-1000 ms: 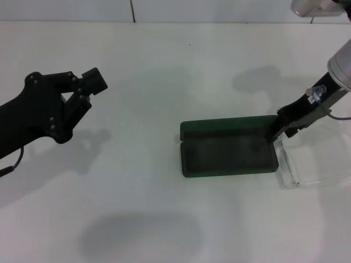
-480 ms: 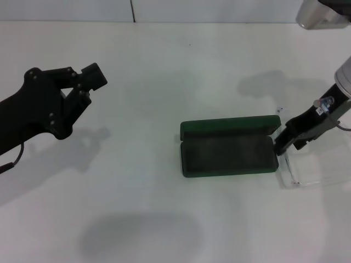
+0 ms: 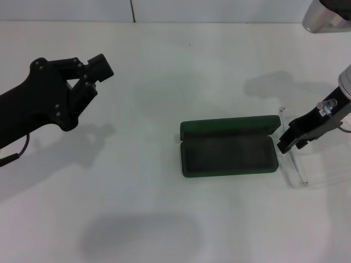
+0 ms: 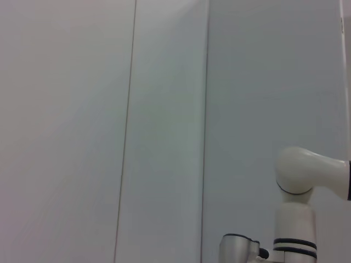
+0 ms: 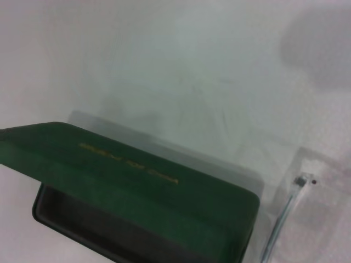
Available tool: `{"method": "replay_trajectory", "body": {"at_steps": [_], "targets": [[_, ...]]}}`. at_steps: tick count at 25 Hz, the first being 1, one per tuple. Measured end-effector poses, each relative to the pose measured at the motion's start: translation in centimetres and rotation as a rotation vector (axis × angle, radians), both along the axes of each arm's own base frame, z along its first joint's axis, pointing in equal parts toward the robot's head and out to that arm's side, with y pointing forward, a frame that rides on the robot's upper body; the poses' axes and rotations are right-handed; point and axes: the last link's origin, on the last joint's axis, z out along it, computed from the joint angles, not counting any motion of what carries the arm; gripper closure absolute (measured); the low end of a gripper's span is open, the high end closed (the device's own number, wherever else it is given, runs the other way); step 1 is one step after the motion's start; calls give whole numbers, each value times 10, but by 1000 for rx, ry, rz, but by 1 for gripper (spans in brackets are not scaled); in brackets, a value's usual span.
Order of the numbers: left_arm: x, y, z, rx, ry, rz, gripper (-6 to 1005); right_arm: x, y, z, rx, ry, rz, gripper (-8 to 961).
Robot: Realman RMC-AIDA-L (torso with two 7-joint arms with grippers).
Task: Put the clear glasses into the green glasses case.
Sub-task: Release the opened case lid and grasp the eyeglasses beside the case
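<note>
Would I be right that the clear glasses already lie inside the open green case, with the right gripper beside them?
Not quite: the head view shows the clear glasses on the table beside the open green case, whose tray is empty. The right gripper is beside them.

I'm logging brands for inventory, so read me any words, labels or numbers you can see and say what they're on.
Gold lettering on the case lid: one line of text, too blurred to read.
Nothing else carries any readable text, including the glasses, the table and the arms.
</note>
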Motion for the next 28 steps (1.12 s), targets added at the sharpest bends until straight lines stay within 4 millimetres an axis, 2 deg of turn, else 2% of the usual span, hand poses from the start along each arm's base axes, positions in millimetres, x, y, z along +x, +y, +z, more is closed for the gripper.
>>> {"method": "replay_trajectory", "body": {"at_steps": [9,23,28], "targets": [[-1,0,-2,-7,-7,9,947,2,-2,0,2,6,-4,591],[-2,-2,-2,-1,-23,15,946,7,0,1,19,14,2,590],[-2,-3,-2,-2,-25,15,946,7,0,1,21,14,0,622]]}}
